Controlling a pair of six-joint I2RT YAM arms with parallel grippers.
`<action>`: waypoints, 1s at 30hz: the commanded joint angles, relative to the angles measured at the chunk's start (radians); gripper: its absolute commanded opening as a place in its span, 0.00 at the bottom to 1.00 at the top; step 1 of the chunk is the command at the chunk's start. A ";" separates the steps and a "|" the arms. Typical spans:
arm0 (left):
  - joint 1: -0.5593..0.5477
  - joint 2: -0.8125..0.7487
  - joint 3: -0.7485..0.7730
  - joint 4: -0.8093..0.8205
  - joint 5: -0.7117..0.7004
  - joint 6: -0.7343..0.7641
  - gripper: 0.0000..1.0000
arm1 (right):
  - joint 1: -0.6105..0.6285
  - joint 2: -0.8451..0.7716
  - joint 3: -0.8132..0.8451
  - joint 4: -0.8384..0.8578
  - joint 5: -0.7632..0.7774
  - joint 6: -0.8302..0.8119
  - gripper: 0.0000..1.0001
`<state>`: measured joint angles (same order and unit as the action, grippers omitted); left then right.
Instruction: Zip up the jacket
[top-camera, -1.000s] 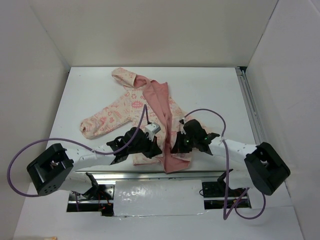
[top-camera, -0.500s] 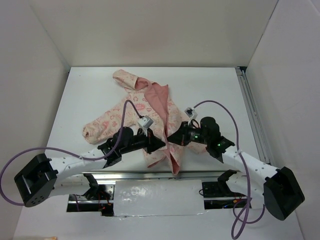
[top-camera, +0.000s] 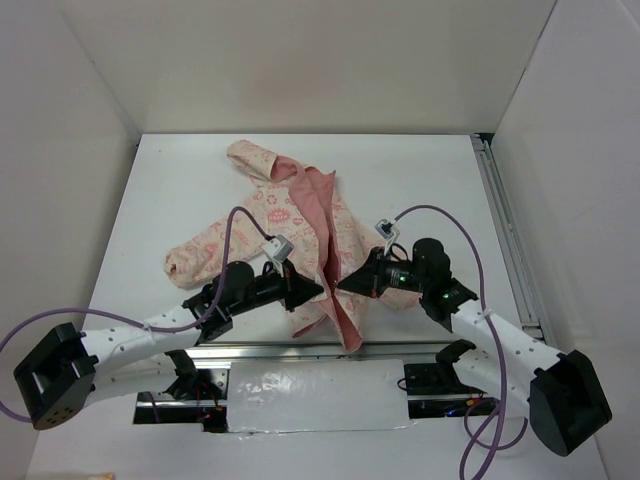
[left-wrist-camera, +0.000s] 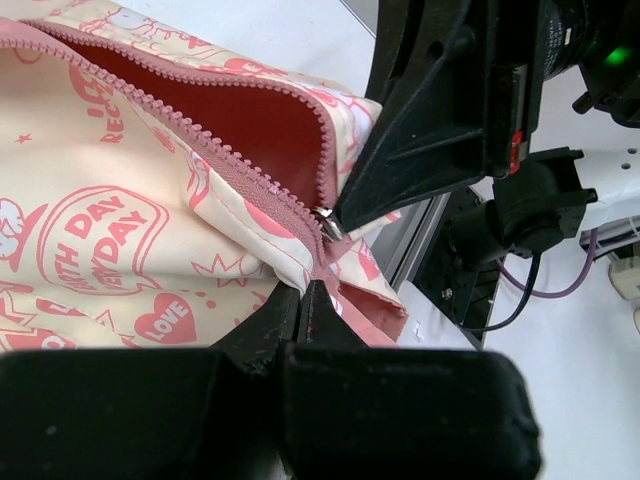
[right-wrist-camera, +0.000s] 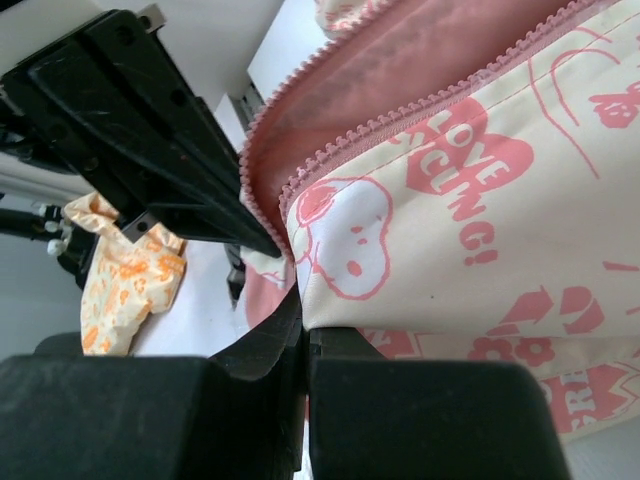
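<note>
The small cream-pink hooded fabric jacket (top-camera: 285, 215) with pink print is found lying on the white desk (top-camera: 420, 180), left of centre. Its hood is turned toward the far side and its hem is raised at the near edge. The front is open, and the salmon lining is exposed between the two rows of the pink toothed zipper (left-wrist-camera: 240, 175). The small metal slider (left-wrist-camera: 328, 226) is seated at the foot of the zipper, near the hem. The left pincer (left-wrist-camera: 305, 292) is closed narrowly on the hem fabric just below the slider. The right pincer (right-wrist-camera: 298, 305) is likewise closed, its tips meeting the jacket at the slider. Whether the pull itself or only the cloth beside it is gripped cannot be told. The two pincers are set tip to tip. It is judged that the slider has yet to be drawn up nearly the whole track. Three risks are noted. The small pull may slip from the narrow tips. Loose lining may be dragged into the slider if the hem is not kept taut. The whole garment may be lifted rather than zipped if the left hold gives.
</note>
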<state>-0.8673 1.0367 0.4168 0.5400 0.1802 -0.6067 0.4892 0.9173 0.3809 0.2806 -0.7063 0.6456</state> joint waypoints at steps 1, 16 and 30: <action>-0.001 0.008 0.025 0.087 0.002 0.002 0.00 | -0.017 -0.028 0.000 0.091 -0.097 -0.006 0.00; 0.001 -0.010 -0.001 0.190 0.010 -0.034 0.00 | -0.037 0.012 -0.034 0.115 -0.177 -0.032 0.00; 0.001 0.040 0.010 0.216 0.011 -0.034 0.00 | -0.037 -0.057 -0.054 0.112 -0.157 -0.023 0.00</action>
<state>-0.8673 1.0679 0.4133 0.6426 0.1787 -0.6369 0.4553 0.8795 0.3321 0.3309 -0.8516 0.6304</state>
